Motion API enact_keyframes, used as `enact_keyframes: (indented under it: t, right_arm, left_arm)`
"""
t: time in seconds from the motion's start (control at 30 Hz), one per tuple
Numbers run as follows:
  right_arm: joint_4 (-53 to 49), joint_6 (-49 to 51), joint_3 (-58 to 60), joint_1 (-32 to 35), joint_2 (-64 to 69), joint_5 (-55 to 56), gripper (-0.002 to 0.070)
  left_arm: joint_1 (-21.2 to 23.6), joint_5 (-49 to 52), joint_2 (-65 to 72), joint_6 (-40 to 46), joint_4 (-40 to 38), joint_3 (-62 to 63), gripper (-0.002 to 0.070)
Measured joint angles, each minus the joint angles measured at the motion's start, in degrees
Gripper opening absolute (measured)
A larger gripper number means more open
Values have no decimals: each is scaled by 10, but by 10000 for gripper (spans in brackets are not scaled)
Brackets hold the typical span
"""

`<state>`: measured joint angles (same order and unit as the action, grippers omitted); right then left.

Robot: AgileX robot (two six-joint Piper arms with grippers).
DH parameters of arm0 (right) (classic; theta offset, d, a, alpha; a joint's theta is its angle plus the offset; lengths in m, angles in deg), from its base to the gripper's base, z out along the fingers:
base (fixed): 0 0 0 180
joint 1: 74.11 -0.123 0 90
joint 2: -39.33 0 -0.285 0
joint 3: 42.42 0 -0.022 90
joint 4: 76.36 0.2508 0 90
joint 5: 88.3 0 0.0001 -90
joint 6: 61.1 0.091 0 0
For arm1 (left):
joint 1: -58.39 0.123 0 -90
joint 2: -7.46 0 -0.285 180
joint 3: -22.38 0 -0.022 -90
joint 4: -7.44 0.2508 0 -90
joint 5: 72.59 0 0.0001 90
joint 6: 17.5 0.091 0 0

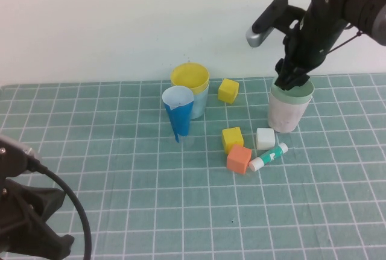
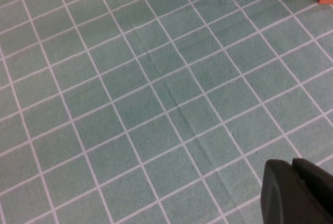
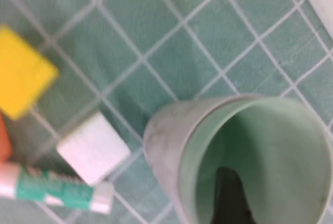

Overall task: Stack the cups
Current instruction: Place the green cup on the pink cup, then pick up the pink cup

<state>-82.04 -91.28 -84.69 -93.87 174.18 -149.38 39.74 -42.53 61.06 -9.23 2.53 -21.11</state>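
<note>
The grid-lined green mat fills the lower part of the high view. At upper right, the right gripper reaches into the mouth of the sage green cup, which sits nested in the pale pink cup; one dark finger shows inside the green rim, but whether the claw is clamped I cannot tell. Near centre top, the yellow cup sits inside the light blue cup; all four are tapered and pastel. The blue cone stands before them. The left gripper hangs at lower left, its claw shut and empty. Yellow cubes, an orange cube and a white cube lie mid-frame beside a green-and-white tube, its label unreadable.
</note>
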Motion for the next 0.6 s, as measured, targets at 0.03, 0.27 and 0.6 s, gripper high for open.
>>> enact_keyframes:
  t: [0.03, 0.27, 0.6]
  right_arm:
    - [11, 14, 0, 3, 0, 3, 402]
    - [80, 39, 0, 56, 16, -6, 414]
    - [147, 32, -1, 69, 55, -16, 392]
  left_arm:
    - [0, 0, 0, 0, -1, 0, 1]
    - [0, 0, 0, 0, -5, 0, 1]
    - [0, -8, 0, -1, -10, 0, 1]
